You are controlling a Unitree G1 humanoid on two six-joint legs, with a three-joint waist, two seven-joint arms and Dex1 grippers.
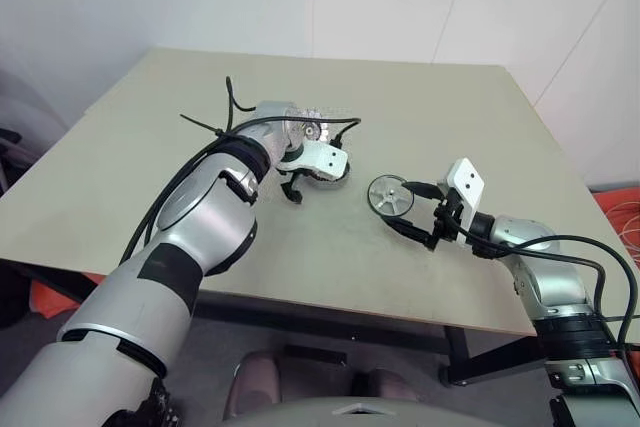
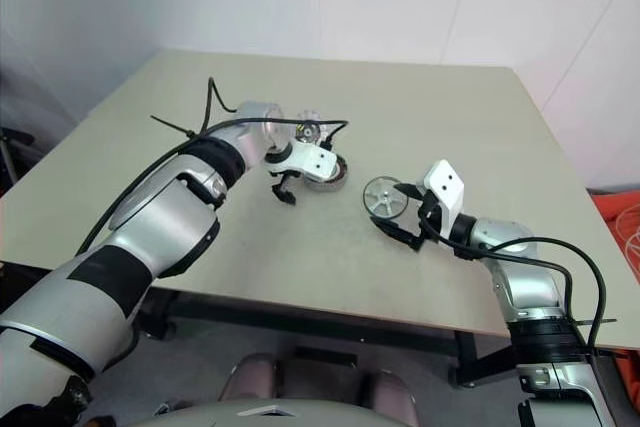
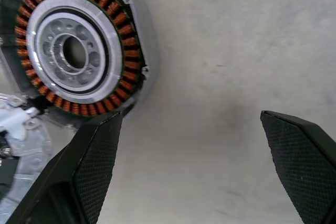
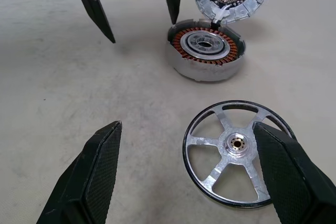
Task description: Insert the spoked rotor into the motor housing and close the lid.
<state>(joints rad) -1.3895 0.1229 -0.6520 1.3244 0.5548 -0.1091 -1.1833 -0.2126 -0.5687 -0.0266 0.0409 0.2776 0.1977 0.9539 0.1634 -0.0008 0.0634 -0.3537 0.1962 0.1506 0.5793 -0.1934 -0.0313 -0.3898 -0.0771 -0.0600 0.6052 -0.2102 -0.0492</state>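
Spoked rotor (image 4: pixel 234 152) lay flat on counter (image 1: pixel 420 117), lower right of frame, between spread fingers of empty right tool (image 4: pixel 194 177) | thin, stiff, light, likely slippery: pinch rim | left tool (image 3: pixel 191 166) released beside motor housing (image 3: pixel 79 45)

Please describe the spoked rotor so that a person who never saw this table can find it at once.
On the table, look just in front of the open right gripper. The spoked rotor lies flat there, apart from the motor housing. It alone is a thin silvery wheel with a dark rim and open gaps between its spokes, without copper windings.
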